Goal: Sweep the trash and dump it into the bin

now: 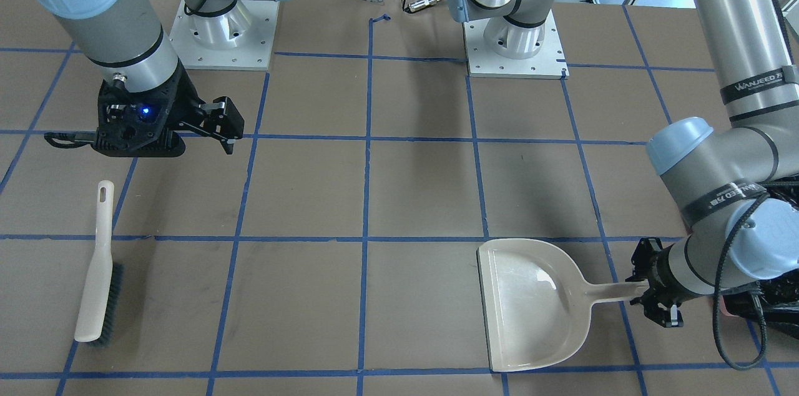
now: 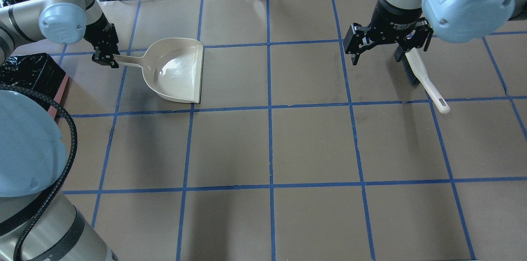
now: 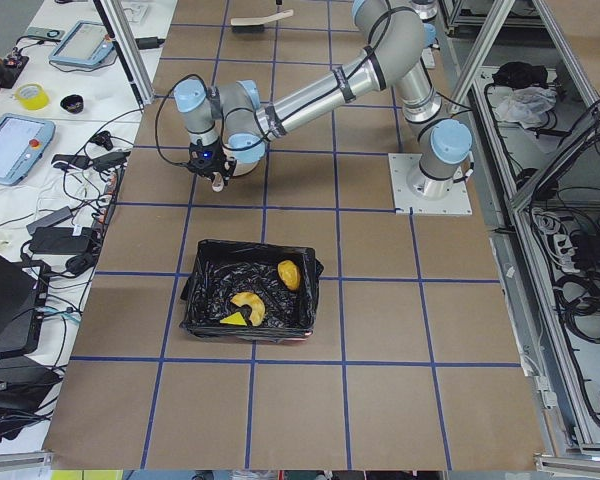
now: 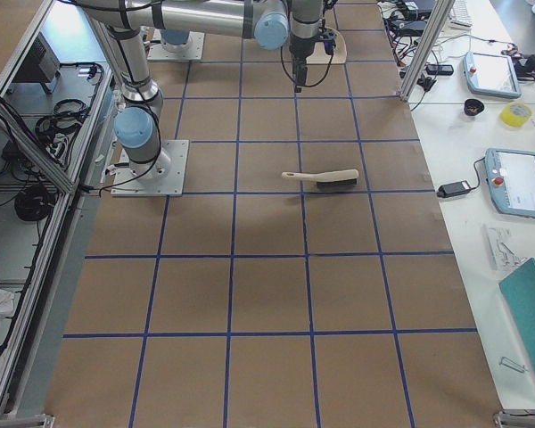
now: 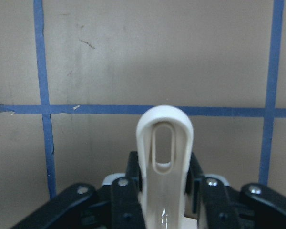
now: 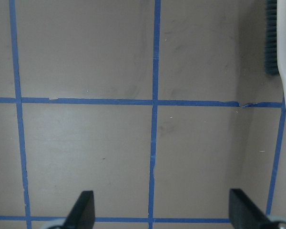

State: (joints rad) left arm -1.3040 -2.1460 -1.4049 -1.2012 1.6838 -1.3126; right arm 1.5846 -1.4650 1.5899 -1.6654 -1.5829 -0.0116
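The left tool (image 2: 106, 58) is clamped on the handle of the beige dustpan (image 2: 179, 69), which rests on the worktop (image 2: 267, 145) at the upper left of the overhead view. The right tool (image 2: 376, 58) hangs at the upper right with its fingers spread wide, holding nothing, just beside the brush (image 2: 426, 82). In the left side view, all three bits of trash (image 3: 248, 303) lie inside the black-lined bin (image 3: 205, 290), below the frame's centre.

Overhead, front cams opposed; share table (image 2: 308, 141), dustpan (image 2: 177, 71).
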